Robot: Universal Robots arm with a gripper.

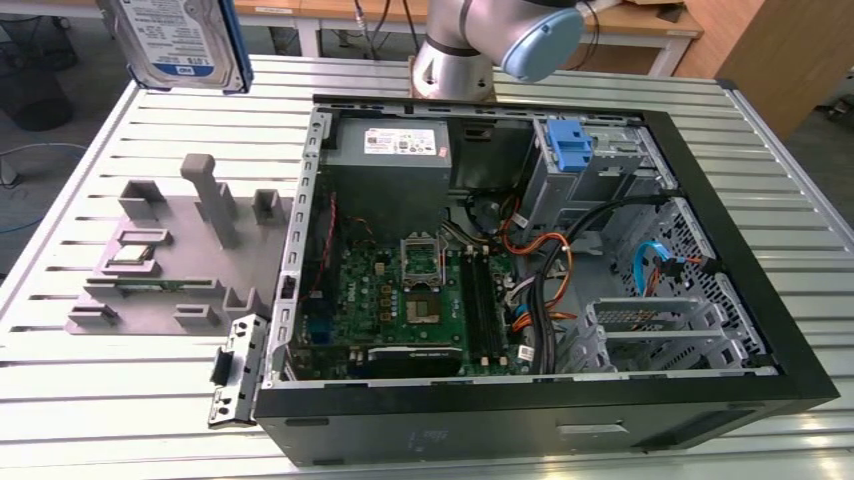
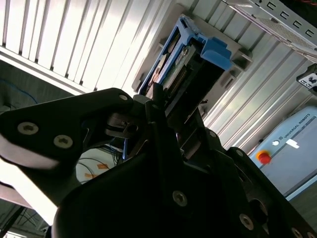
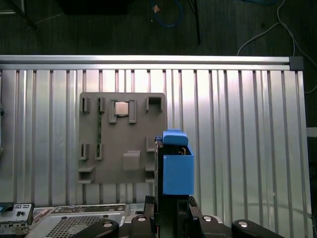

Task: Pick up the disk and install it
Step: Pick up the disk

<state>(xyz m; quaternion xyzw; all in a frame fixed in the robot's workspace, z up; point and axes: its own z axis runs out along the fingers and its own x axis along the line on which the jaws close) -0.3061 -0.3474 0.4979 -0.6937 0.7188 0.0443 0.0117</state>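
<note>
The disk [image 1: 180, 40], silver with a blue-and-white label and blue side rails, hangs in the air above the table's far corner at the exterior view's left. In the first wrist view the disk [image 3: 177, 168] stands edge-on, its blue rail toward the camera, and my gripper [image 3: 172, 201] is shut on its near end. It hangs over the slatted table beside the grey fixture plate [image 3: 124, 163]. In the second wrist view the dark gripper [image 2: 166, 106] clamps the disk [image 2: 190, 59] from both sides.
The open computer case [image 1: 747, 300] lies on the table with its motherboard [image 1: 400, 300], cables and grey power-supply box [image 1: 400, 145] exposed. A blue-latched drive bay [image 1: 570, 145] sits at its far side. A small silver chip [image 3: 121, 108] rests on the fixture plate [image 1: 160, 270]. The arm's base [image 1: 461, 60] stands behind the case.
</note>
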